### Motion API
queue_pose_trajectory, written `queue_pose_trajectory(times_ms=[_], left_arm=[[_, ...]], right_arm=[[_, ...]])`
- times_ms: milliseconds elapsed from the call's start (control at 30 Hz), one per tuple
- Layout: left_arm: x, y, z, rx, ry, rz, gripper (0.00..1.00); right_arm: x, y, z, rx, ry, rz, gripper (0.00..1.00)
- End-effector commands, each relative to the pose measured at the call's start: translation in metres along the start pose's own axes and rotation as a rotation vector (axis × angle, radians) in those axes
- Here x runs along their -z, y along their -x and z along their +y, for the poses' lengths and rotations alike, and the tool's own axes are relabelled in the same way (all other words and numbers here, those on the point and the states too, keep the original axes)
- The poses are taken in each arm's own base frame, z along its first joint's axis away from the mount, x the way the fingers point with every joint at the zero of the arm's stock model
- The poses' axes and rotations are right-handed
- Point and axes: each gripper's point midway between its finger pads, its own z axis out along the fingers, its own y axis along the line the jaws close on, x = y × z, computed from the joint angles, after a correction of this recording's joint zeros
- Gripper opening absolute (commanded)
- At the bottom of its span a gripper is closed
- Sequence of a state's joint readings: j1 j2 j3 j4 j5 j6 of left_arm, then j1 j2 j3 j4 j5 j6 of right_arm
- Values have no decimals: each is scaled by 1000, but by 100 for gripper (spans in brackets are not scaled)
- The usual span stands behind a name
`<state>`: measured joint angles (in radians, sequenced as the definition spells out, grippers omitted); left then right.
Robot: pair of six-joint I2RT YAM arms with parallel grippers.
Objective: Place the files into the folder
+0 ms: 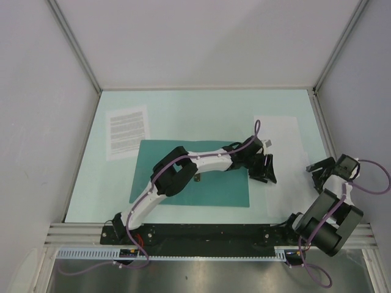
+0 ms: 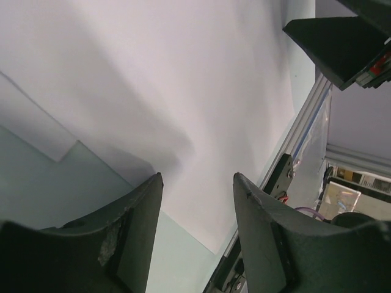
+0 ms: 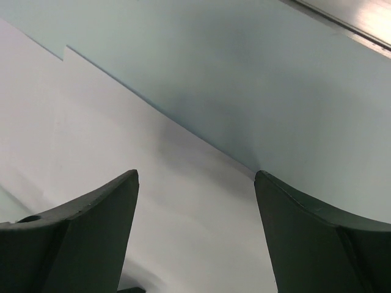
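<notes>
The teal folder (image 1: 214, 189) lies flat and closed in the middle of the table. The printed sheet (image 1: 127, 131) lies at its far-left corner. The nearly blank sheet (image 1: 287, 140) lies to the right of the folder. My left arm reaches across the folder. My left gripper (image 1: 267, 174) is open and empty, low over the blank sheet's left edge. In the left wrist view (image 2: 198, 177) the blank sheet (image 2: 183, 79) fills the space beyond the fingers. My right gripper (image 1: 319, 171) is open and empty at the sheet's right edge. In the right wrist view (image 3: 195, 174) the blank sheet (image 3: 122, 152) lies under the fingers.
The mint tabletop (image 1: 201, 110) is boxed in by white walls at the back and both sides. An aluminium rail (image 1: 214, 233) runs along the near edge and also shows in the left wrist view (image 2: 302, 131). The right gripper's fingers (image 2: 342, 43) show there too.
</notes>
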<state>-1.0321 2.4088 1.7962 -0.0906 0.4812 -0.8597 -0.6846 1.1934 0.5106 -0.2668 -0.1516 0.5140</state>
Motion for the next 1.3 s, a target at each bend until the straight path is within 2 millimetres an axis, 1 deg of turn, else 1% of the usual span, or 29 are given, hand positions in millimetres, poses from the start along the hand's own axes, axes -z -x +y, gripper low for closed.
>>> queue_pose_trajectory(times_ms=[0, 67, 133, 167, 200, 267, 333, 367, 433, 467, 533, 567, 600, 633, 667, 733, 800, 833, 867, 900, 933, 967, 1000, 1033, 1067, 1100, 1167, 1200, 1267], left_arm=[[3, 14, 50, 77, 98, -24, 58], [8, 24, 59, 83, 103, -41, 58], [7, 29, 66, 87, 120, -31, 59], [7, 29, 69, 76, 128, -19, 59], [6, 35, 66, 63, 123, -22, 59], [8, 38, 64, 24, 137, -20, 59], [13, 46, 50, -16, 130, -36, 61], [17, 48, 41, -54, 127, -34, 62], [25, 54, 23, -101, 122, -48, 64], [28, 54, 9, -140, 109, -47, 65], [34, 47, -17, -197, 77, -38, 68], [36, 49, -30, -221, 60, -44, 68], [37, 47, -37, -232, 52, -39, 69], [36, 39, -48, -246, 29, -20, 70], [35, 35, -54, -249, 12, -11, 70], [26, 20, -59, -241, -15, 24, 71], [17, 11, -56, -236, -13, 42, 71], [11, 5, -56, -227, -17, 52, 72], [2, -1, -46, -211, -12, 74, 72], [-3, -4, -43, -202, -16, 82, 72], [-8, -4, -38, -196, -20, 85, 72], [-15, -7, -27, -187, -3, 97, 71], [-18, -7, -19, -179, 8, 101, 72], [-20, -6, -16, -179, 9, 97, 71], [-24, -6, -8, -171, 27, 96, 71], [-23, -3, -3, -167, 40, 92, 71], [-22, 0, 8, -148, 69, 86, 70], [-19, 6, 15, -129, 81, 75, 70], [-17, 7, 30, -94, 102, 76, 69]], right_arm=[[-3, -28, 7, 47, 18, 81, 82], [-2, -41, 20, 91, 55, 116, 81], [0, -51, 31, 127, 89, 144, 81], [2, -52, 34, 133, 97, 139, 81], [4, -51, 35, 135, 100, 129, 81], [9, -42, 38, 148, 103, 89, 82], [11, -30, 35, 147, 72, 43, 82], [12, -22, 29, 111, 55, 17, 83], [13, -11, 19, 49, 38, 0, 83], [13, 4, 3, -22, 9, -33, 83], [15, 18, -12, -77, -15, -69, 82], [18, 26, -26, -134, -43, -88, 82], [19, 28, -31, -151, -57, -95, 82], [19, 28, -34, -156, -66, -97, 82], [19, 27, -36, -157, -75, -100, 82], [20, 28, -37, -153, -77, -112, 82], [17, 22, -40, -159, -86, -98, 82], [15, 21, -37, -159, -72, -91, 82], [13, 17, -33, -157, -47, -66, 81], [10, 11, -31, -144, -43, -41, 79], [6, 4, -32, -150, -58, -11, 79], [4, 0, -34, -143, -74, 2, 79], [1, -6, -28, -114, -62, 21, 79], [-1, -11, -27, -103, -60, 35, 79], [-2, -16, -25, -92, -56, 48, 79], [-4, -23, -21, -76, -49, 62, 79], [-6, -29, -18, -68, -40, 75, 79], [-7, -32, -18, -65, -39, 82, 79], [-9, -40, -12, -40, -31, 106, 79]])
